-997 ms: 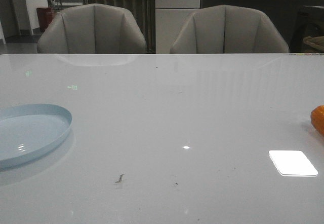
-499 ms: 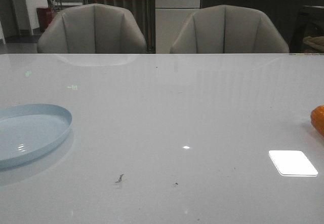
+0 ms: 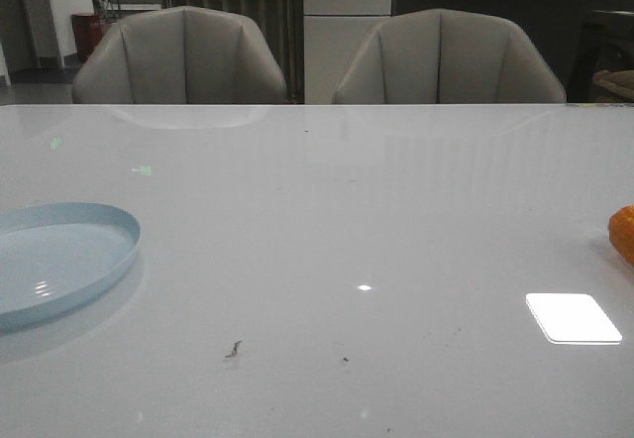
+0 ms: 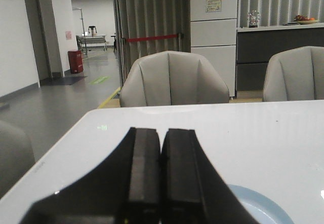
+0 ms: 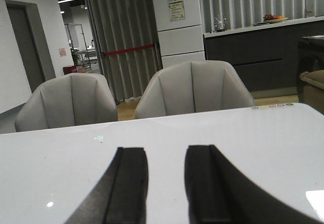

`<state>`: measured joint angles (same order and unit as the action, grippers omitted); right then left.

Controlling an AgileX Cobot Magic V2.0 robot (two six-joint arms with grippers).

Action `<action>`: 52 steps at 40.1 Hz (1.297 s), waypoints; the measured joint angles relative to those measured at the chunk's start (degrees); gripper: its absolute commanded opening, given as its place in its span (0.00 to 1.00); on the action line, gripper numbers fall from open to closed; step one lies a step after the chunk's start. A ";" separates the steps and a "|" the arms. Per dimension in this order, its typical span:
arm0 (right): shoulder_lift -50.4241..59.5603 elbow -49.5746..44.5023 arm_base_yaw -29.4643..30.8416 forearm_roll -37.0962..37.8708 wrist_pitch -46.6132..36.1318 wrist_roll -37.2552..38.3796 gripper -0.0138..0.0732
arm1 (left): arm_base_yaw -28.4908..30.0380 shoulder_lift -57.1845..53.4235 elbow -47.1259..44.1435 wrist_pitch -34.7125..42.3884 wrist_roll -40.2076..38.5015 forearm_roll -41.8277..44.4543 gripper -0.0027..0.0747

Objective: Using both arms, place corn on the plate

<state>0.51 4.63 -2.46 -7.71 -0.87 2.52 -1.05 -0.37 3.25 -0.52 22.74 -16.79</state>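
The orange corn (image 3: 623, 233) lies at the far right edge of the front view, mostly cut off by the frame. The pale blue plate (image 3: 59, 260) rests on the table at the left edge; a slice of its rim (image 4: 266, 206) shows beside my left fingers in the left wrist view. Neither gripper appears in the front view. My left gripper (image 4: 162, 133) is shut, its black fingers pressed together with nothing between them. My right gripper (image 5: 166, 152) is open over bare tabletop, with nothing between its fingers. The corn does not show in either wrist view.
Two grey chairs (image 3: 180, 56) (image 3: 448, 58) stand behind the table's far edge. A bright light reflection (image 3: 574, 318) lies on the glossy white tabletop (image 3: 337, 210) at the near right. Small dark specks (image 3: 234, 349) mark the front of the table.
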 measured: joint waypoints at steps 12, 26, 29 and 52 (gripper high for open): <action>-10.44 22.22 0.00 0.00 14.10 0.00 0.37 | 0.00 10.63 20.26 -14.05 0.00 1.87 0.16; -36.13 24.81 0.00 0.00 14.76 0.00 0.19 | 0.00 42.39 29.70 -18.46 0.00 1.86 0.16; -40.11 24.81 0.00 0.00 14.76 0.00 0.20 | 0.00 47.05 29.70 -18.46 0.00 1.20 0.17; -65.21 24.81 0.00 5.18 13.07 -1.73 0.63 | 0.00 72.24 37.17 -19.68 -0.68 -2.46 0.62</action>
<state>-64.70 29.43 -2.46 -2.53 12.20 0.79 -1.05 71.87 40.42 -20.21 22.06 -19.25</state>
